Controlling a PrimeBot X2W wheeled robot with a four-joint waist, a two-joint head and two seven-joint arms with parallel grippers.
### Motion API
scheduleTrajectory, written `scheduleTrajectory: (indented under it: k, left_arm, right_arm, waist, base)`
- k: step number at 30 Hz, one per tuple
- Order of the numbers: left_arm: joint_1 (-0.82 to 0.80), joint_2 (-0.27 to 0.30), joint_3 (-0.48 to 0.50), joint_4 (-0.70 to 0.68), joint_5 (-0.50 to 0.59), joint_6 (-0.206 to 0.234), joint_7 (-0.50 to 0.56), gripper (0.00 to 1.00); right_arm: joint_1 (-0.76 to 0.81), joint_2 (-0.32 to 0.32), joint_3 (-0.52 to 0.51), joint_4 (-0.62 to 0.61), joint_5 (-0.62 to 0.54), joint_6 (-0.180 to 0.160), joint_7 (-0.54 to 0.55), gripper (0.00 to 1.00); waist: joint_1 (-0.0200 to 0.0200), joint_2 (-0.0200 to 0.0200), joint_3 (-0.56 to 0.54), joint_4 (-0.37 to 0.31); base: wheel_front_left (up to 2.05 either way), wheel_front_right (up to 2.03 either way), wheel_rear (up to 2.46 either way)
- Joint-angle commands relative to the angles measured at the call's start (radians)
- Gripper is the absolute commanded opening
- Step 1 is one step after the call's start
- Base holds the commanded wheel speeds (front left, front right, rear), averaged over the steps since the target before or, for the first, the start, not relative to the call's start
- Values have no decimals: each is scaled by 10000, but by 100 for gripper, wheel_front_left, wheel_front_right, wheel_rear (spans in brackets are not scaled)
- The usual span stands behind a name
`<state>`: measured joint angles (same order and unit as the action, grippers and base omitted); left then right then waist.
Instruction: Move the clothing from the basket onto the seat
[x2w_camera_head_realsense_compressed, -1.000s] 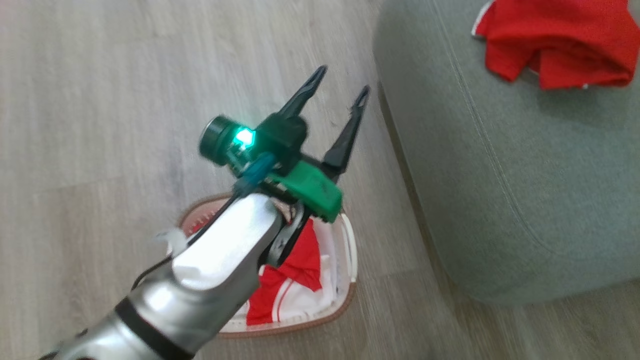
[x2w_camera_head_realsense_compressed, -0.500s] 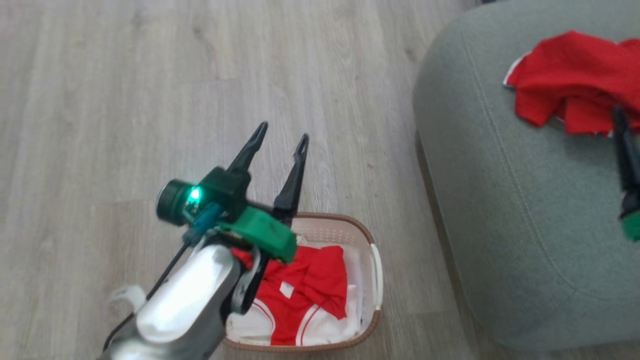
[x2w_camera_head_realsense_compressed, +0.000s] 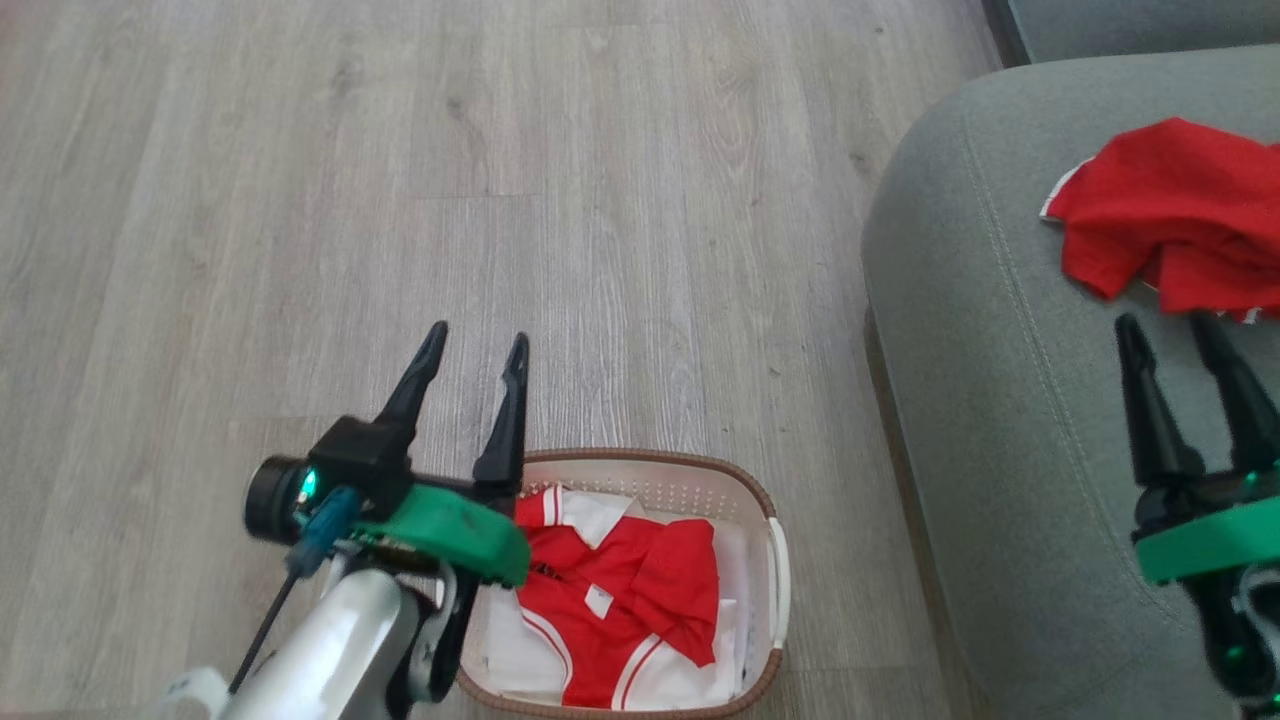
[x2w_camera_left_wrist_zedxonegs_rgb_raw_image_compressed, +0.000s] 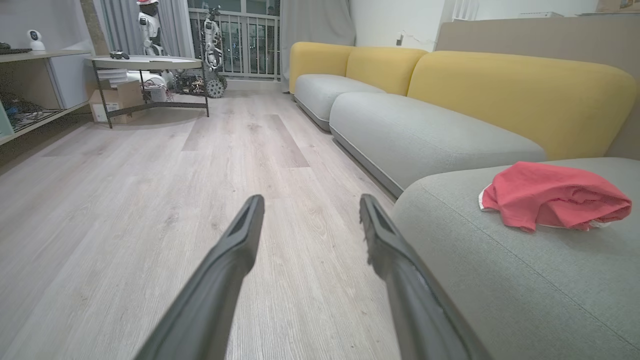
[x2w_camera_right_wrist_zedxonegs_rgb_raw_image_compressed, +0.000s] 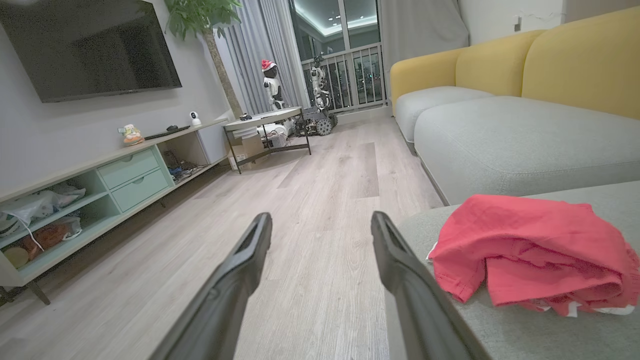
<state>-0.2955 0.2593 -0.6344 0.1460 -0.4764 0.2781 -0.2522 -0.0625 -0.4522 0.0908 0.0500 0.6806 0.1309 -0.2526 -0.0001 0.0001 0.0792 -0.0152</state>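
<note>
One red garment with thin white edging (x2w_camera_head_realsense_compressed: 1175, 215) lies crumpled on the grey-green seat (x2w_camera_head_realsense_compressed: 1000, 380), also seen in the left wrist view (x2w_camera_left_wrist_zedxonegs_rgb_raw_image_compressed: 552, 195) and the right wrist view (x2w_camera_right_wrist_zedxonegs_rgb_raw_image_compressed: 530, 247). The other red garment with white panels and stripes (x2w_camera_head_realsense_compressed: 620, 590) lies in the white basket (x2w_camera_head_realsense_compressed: 775, 580) on the floor. My left gripper (x2w_camera_head_realsense_compressed: 475, 345) hangs open above the floor just beyond the basket's far left rim, holding nothing. My right gripper (x2w_camera_head_realsense_compressed: 1165, 330) stands open over the seat, just short of the garment there, empty.
Pale wood floor (x2w_camera_head_realsense_compressed: 400, 200) spreads left and ahead. More grey seat cushions with yellow backs (x2w_camera_left_wrist_zedxonegs_rgb_raw_image_compressed: 400, 120) run along the right. A round table (x2w_camera_left_wrist_zedxonegs_rgb_raw_image_compressed: 145, 62), a low shelf unit (x2w_camera_right_wrist_zedxonegs_rgb_raw_image_compressed: 100, 175) and a wall television (x2w_camera_right_wrist_zedxonegs_rgb_raw_image_compressed: 90, 47) stand farther off.
The head camera has swung, so the whole picture shifted. The left gripper sits lower in the picture. The right gripper has come into view over the seat. Both garments lie unchanged.
</note>
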Motion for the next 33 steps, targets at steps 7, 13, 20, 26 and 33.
scheduleTrajectory:
  k: [7,13,20,26,33]
  left_arm:
    - [670,42,1509,-600,669,-259,-95,100]
    - [1215,-223,2047,-574,1374,-478,-95,100]
    - [1588,-605,2690,-585,1905,-838,-95,100]
    - [1641,-859,3004,-508,2194,-1158,-95,100]
    - [1711,-1160,3342,-406,2557,-1455,-95,100]
  right_arm:
    - [488,722,-272,-724,-880,-2,-91,100]
    - [794,1094,-403,-692,-1293,-2,-91,100]
    - [783,1308,-385,-693,-1552,-2,-91,100]
    - [719,1342,-332,-704,-1565,-2,-91,100]
    - [661,1317,-320,-699,-1553,-2,-91,100]
  waist:
    - [1,-1,-92,160]
    - [1,-1,-214,182]
    - [1,-1,-287,125]
    - [1,-1,-264,106]
    - [1,-1,-236,82]
  base:
    - [0,0,0]
    - [0,0,0]
    - [0,0,0]
    - [0,0,0]
    - [0,0,0]
